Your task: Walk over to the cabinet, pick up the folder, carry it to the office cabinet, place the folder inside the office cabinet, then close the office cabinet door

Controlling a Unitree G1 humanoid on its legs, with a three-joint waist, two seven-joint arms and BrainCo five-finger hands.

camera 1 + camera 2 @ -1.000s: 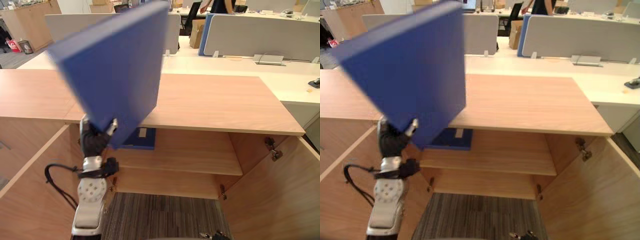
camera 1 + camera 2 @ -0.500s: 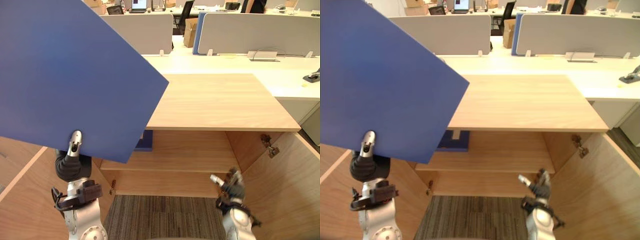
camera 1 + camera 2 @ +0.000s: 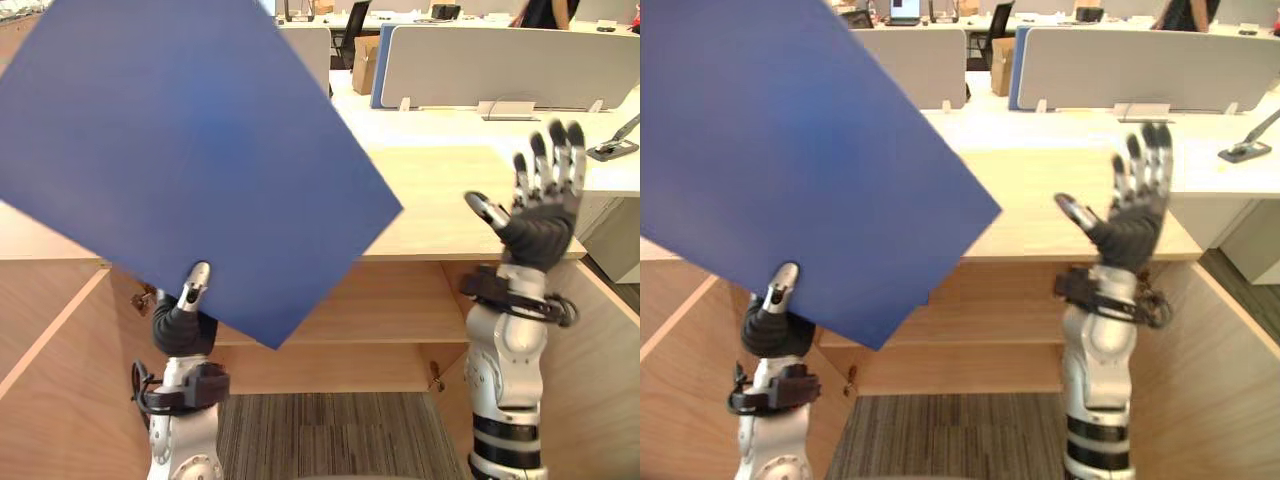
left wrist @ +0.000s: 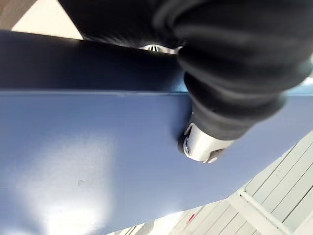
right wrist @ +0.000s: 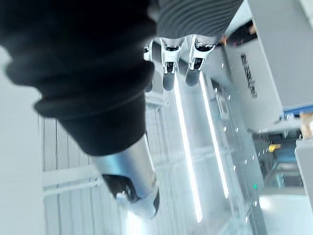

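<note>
Eye views: the left robot hand (image 3: 185,318) pinches the lower edge of the blue folder (image 3: 200,160), which is tilted high over the left of the open wooden cabinet (image 3: 450,215). The right robot hand (image 3: 540,215) stands upright at right, fingers straight and spread. Grey partitions (image 3: 480,62) stand far off, and striped carpet (image 3: 330,435) lies near.

Left wrist view: the thumb clamps the folder's face.

Right wrist view: straight fingers point at ceiling lights (image 5: 188,147).

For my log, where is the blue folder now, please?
In the left eye view, the blue folder is held up at left in the left hand, before the cabinet.

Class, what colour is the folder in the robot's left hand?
The folder is plain blue; the left eye view shows it best.
</note>
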